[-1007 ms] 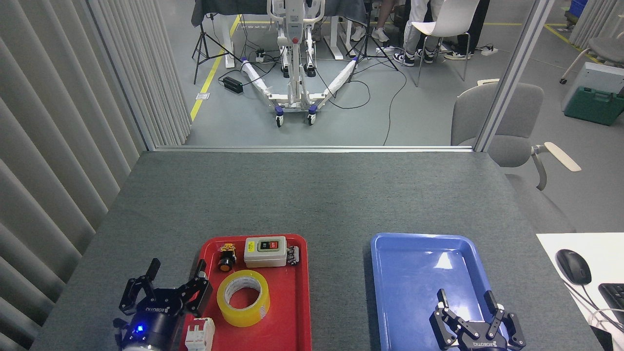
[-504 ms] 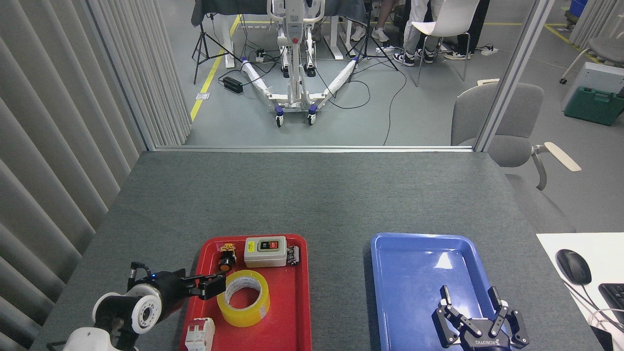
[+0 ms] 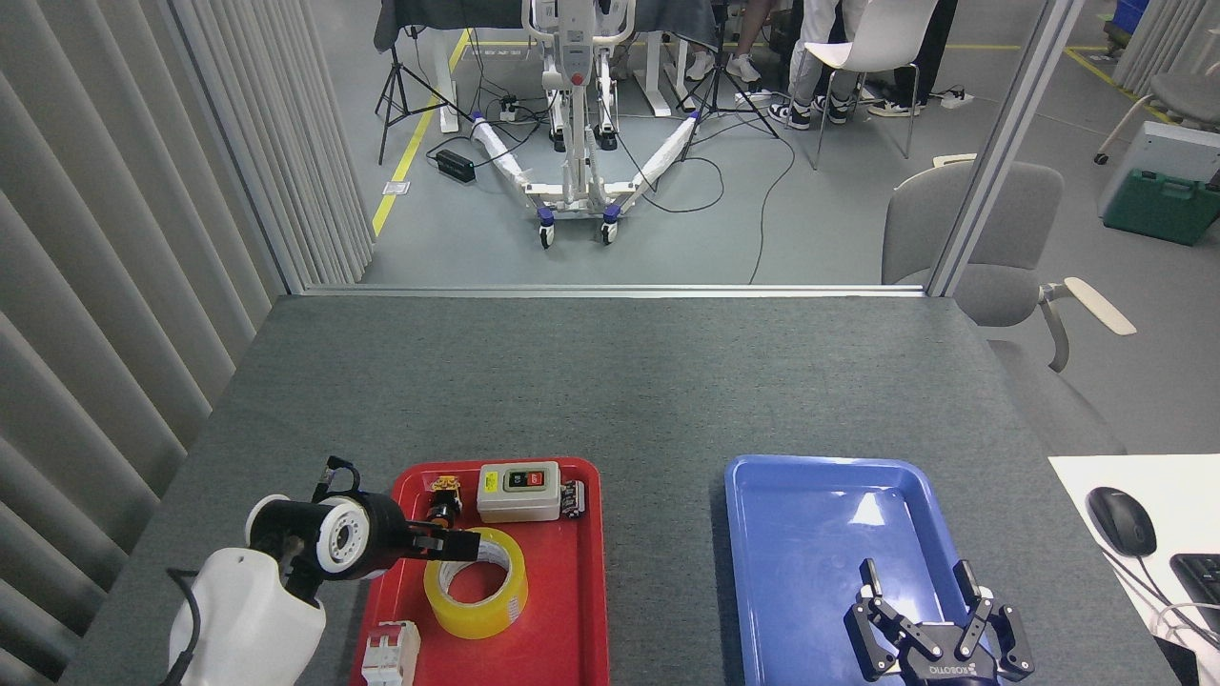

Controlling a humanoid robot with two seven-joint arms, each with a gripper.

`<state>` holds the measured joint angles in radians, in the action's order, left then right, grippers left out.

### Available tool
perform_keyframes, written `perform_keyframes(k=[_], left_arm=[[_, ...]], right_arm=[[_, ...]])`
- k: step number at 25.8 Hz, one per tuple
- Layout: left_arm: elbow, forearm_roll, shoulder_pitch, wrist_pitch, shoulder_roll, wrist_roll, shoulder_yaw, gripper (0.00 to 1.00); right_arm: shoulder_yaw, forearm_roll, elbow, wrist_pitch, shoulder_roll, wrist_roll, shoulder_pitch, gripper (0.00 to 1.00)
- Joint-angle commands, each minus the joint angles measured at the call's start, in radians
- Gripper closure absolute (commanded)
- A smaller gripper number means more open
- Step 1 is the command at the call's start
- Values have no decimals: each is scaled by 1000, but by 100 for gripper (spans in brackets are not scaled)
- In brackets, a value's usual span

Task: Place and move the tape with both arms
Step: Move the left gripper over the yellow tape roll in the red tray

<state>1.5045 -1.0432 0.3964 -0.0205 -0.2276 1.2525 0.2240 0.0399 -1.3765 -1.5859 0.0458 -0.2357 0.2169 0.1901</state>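
The yellow tape (image 3: 491, 605) lies flat in the red tray (image 3: 572, 619), pale core facing up. My left arm reaches in from the lower left and its gripper (image 3: 456, 544) points right, side-on, with dark fingers over the roll's far-left rim. I cannot make out whether those fingers touch the roll or how far apart they are. Over the front of the blue tray (image 3: 820, 524), my right gripper (image 3: 920, 595) stands open with nothing between its fingers.
The red tray also holds a grey switch box (image 3: 519, 491), a black push button (image 3: 441, 503) and a white breaker (image 3: 391, 655). A white desk with a mouse (image 3: 1120, 519) adjoins the table at the right. A grey chair (image 3: 1001, 238) stands beyond the far right corner.
My left arm has swung down and to the right, turning its gripper sideways and bringing its fingers from beside the red tray to over the tape's rim. The right gripper has barely moved.
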Motion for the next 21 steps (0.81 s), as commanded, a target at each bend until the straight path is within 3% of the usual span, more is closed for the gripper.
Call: perform_keyframes(k=[1,12,18,21], left_arm=[[-38,0,24,1,17,27,49,0],[-175,-24,93,1,42,100,78,0],[-233,-117,97,-15,50,99,78,1],[-253,-118,99,-18,54,99,78,13]], right_arm=[[0,-1,4,-1,1,1,0,0],[-2,-18,24,-4,4,3,0,0],[-2,-27,26,-4,10,22,0,0],[-2,-27,33,-4,12,22,0,0]])
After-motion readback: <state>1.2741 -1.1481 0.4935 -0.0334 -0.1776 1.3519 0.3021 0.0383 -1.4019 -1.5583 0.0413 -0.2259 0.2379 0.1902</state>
